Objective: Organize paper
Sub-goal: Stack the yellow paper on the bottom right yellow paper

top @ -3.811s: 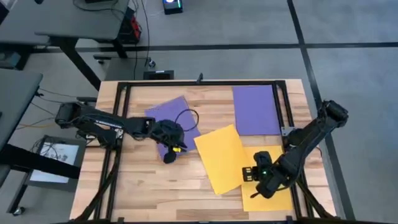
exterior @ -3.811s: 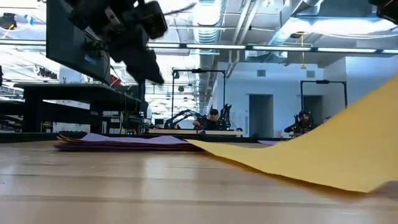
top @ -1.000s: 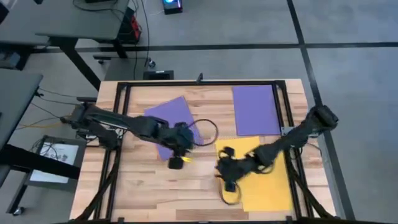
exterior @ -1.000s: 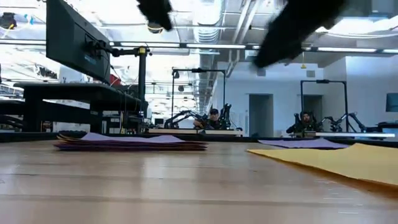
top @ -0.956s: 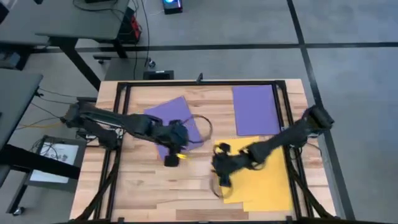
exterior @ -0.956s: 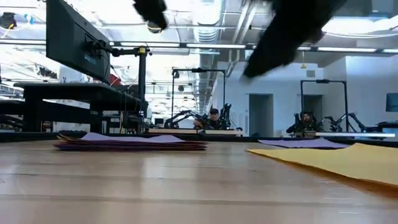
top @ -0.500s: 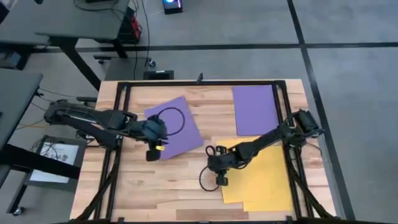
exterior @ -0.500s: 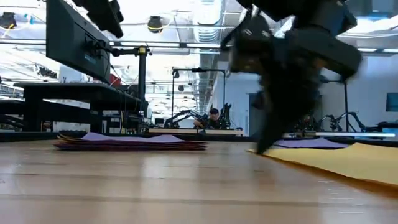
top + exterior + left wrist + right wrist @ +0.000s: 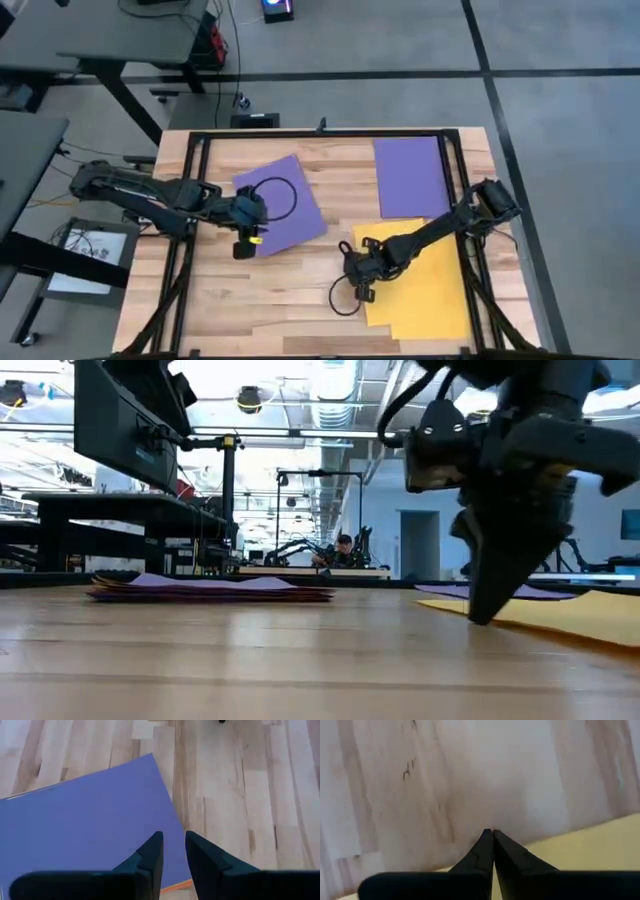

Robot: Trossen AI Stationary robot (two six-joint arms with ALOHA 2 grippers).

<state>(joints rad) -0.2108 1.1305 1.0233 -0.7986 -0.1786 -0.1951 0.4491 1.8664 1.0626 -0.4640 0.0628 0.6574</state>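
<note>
Reaching in from the table's left side, the left gripper point(image 9: 241, 247) hangs over the near-left edge of a tilted purple stack point(image 9: 283, 205), its fingers point(image 9: 152, 855) parted by a narrow gap and grasping nothing; the left wrist view shows an orange sheet edge point(image 9: 175, 886) peeking from under that stack beside the fingertips. In the low view the same stack point(image 9: 210, 588) lies flat on the wooden tabletop point(image 9: 250, 660), with other-coloured sheets showing along its edge. Further right, a second purple sheet point(image 9: 410, 176) lies square near the table's far edge. Just in front of it sits the yellow paper point(image 9: 425, 285), flat at the near right. The right gripper point(image 9: 360, 287) is at the yellow paper's left edge, pointing down toward the table; its fingers point(image 9: 487, 847) are pressed together, tips meeting on bare wood just beside the yellow edge point(image 9: 590, 837), gripping nothing. In the low view it point(image 9: 485, 615) reaches down to the tabletop in front of the yellow paper.
</note>
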